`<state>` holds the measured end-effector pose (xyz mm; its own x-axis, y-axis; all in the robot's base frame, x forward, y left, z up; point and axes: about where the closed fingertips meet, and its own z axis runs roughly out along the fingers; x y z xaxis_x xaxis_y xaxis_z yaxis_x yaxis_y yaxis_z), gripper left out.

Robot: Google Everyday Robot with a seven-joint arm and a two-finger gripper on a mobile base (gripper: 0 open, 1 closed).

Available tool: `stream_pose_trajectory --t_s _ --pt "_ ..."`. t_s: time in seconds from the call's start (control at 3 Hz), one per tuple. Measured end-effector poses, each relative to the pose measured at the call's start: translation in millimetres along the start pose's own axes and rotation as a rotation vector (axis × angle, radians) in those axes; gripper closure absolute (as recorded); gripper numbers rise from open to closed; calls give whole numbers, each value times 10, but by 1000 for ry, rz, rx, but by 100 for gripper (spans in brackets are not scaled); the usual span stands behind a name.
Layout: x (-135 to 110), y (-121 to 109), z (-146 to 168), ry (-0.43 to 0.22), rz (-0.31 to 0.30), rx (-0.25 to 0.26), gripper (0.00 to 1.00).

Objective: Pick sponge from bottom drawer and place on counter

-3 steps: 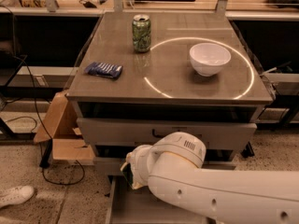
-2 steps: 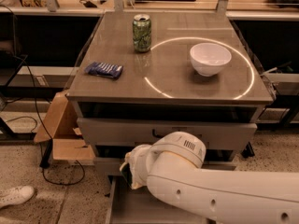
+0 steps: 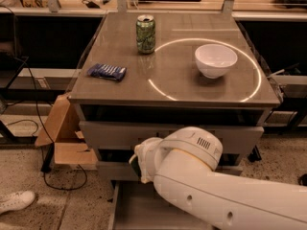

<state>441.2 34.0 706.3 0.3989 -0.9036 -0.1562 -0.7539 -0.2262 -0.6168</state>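
Observation:
The bottom drawer (image 3: 132,211) is pulled out at the lower edge of the camera view, and a strip of its plain grey floor shows. My white arm (image 3: 192,169) reaches across it from the right, its wrist in front of the upper drawers. The gripper shows at the arm's left end, somewhere over the drawer. The sponge is hidden. The counter (image 3: 172,78) is the glossy grey-brown top with a thin white circle line.
On the counter stand a green can (image 3: 146,33), a white bowl (image 3: 216,59) and a blue crinkly packet (image 3: 107,71). A cardboard box (image 3: 64,137) and cables lie on the floor at the left. A white shoe (image 3: 14,201) is at the lower left.

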Motion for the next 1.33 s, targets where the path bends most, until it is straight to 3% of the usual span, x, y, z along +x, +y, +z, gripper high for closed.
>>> stream_pose_trajectory --t_s 0.67,1.33 --pt "145 -599 -441 89 -35 97 100" --pt "186 -709 -591 116 -43 123 100"
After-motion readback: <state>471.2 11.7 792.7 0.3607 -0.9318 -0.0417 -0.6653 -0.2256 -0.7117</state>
